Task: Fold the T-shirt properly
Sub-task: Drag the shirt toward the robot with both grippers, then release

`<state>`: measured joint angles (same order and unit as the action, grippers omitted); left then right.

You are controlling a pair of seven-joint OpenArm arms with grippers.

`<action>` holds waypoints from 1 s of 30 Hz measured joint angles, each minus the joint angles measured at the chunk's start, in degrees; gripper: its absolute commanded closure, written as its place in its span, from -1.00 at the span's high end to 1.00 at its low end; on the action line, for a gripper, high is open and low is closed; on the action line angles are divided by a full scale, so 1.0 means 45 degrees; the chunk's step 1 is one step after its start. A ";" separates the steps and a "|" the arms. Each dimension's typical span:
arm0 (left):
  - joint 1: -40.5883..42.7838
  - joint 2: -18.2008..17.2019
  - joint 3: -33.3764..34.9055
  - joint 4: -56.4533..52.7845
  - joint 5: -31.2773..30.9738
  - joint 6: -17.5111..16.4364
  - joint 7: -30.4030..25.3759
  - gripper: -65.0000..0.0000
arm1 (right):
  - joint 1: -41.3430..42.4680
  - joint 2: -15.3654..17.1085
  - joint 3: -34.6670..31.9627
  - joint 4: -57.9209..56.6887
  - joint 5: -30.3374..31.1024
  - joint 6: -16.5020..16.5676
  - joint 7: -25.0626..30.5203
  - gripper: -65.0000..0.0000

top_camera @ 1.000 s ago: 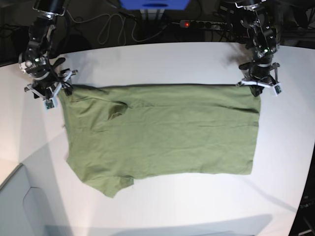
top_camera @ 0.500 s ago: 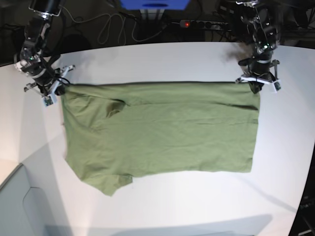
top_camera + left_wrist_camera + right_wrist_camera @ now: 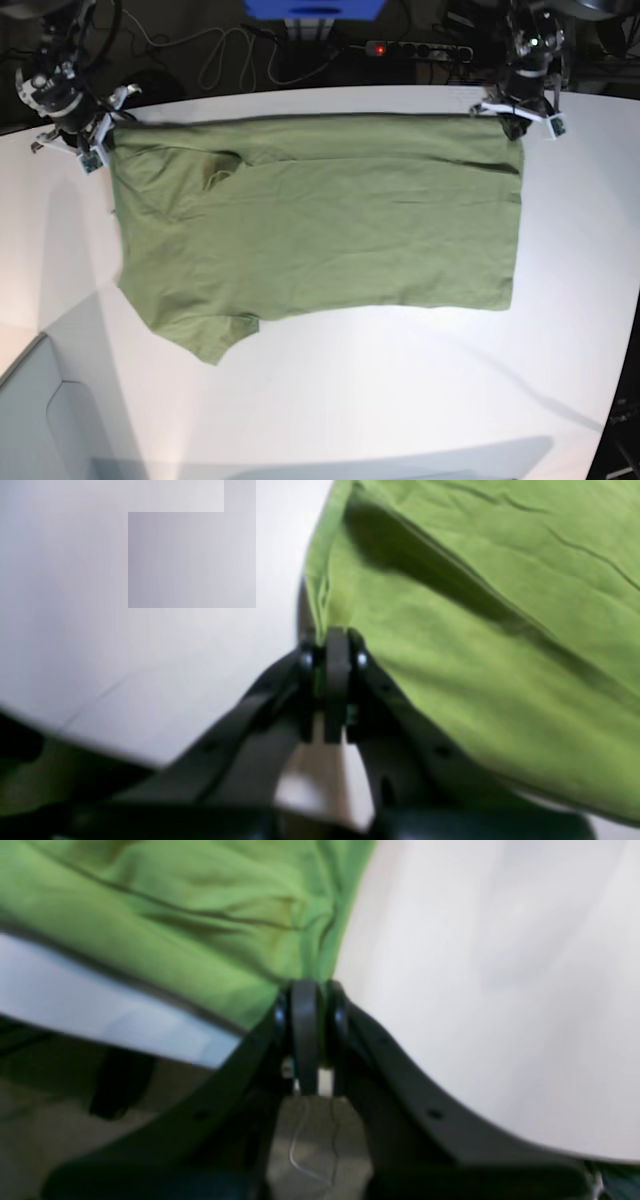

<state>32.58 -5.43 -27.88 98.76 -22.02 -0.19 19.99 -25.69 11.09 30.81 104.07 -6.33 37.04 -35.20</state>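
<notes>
Here, the olive-green cotton T-shirt (image 3: 320, 220) had shifted farther up the white tabletop (image 3: 400, 400), both arms' jaws clenched on its far corners.

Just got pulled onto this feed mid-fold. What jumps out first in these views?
The olive-green T-shirt dominates, spread wide across the white table with one sleeve poking out at the near left. Its far edge is stretched taut between two arms: the right pincer grips the far-left corner, the left pincer the far-right one. Both wrist views show each pincer shut on green fabric.
</notes>
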 measured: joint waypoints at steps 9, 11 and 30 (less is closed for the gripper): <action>0.0957 0.0219 -0.0073 0.0277 -0.0015 0.0029 0.0000 -1.00 | -0.1171 0.0000 0.0189 0.0282 0.0034 0.0005 0.0068 -0.99; 0.1093 0.0209 -0.0073 0.0277 -0.0010 0.0029 -0.0015 -1.00 | -0.1297 0.0000 0.0189 0.0282 0.0024 0.0000 0.0063 -0.99; 0.1258 0.0393 -0.0073 0.0306 0.0034 0.0083 -0.0005 0.38 | -0.1253 -0.0170 0.0199 0.0306 -0.0019 0.0005 0.0049 -0.12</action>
<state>38.24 -3.66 -28.21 100.14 -21.87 0.19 19.97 -31.33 10.33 31.70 105.45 -6.42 37.06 -34.98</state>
